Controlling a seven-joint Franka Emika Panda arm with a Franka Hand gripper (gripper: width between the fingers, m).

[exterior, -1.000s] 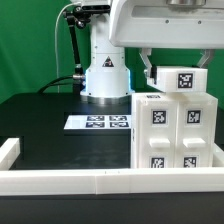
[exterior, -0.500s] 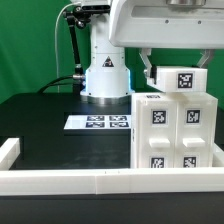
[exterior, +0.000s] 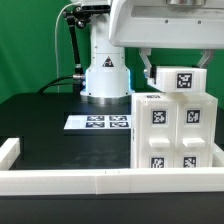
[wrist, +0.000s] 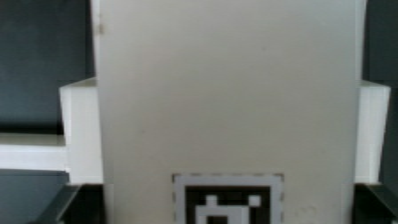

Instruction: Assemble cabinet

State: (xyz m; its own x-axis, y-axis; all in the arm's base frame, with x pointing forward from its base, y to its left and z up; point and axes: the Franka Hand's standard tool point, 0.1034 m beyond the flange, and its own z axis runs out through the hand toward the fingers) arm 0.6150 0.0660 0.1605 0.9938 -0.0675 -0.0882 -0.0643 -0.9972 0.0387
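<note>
A: Where is the cabinet (exterior: 175,125)?
B: On the tabletop (exterior: 55,140), at the exterior view's right, just behind the white rail (exterior: 60,180); the pincer (exterior: 178,68) straddles its raised top block.
A: Clamped?
B: Yes; the fingers are closed on the top block. I judge it is handling that top piece; next is turning it.

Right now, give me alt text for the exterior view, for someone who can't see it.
A white cabinet with square tags stands at the exterior view's right, the gripper straddling its top section. The marker board lies on the black table.
</note>
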